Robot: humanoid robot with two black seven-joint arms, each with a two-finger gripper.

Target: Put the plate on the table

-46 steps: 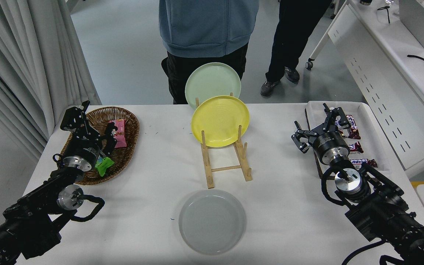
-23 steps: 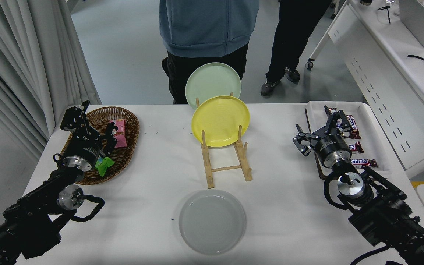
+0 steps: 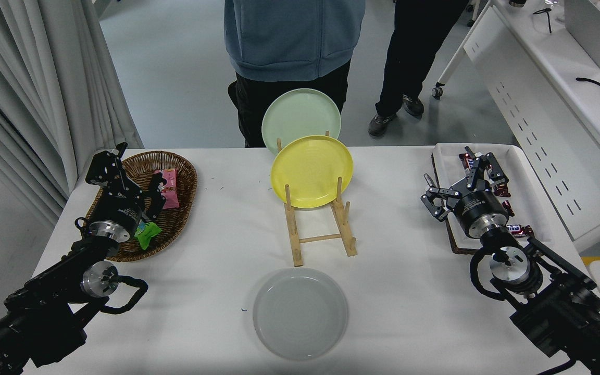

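On the white table (image 3: pixel 216 229), the light-grey plate (image 3: pixel 300 313) lies flat at six o'clock. At three o'clock, the right gripper (image 3: pixel 461 177) hovers spread wide, empty, pointing away.

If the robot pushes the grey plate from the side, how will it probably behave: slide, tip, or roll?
The grey plate lies flat on the white table, so it would probably slide rather than roll or tip. Its surface looks smooth and glossy, so likely slippery. It looks rigid, with a shallow rim lying close to the tabletop, probably awkward for fingers to get under.
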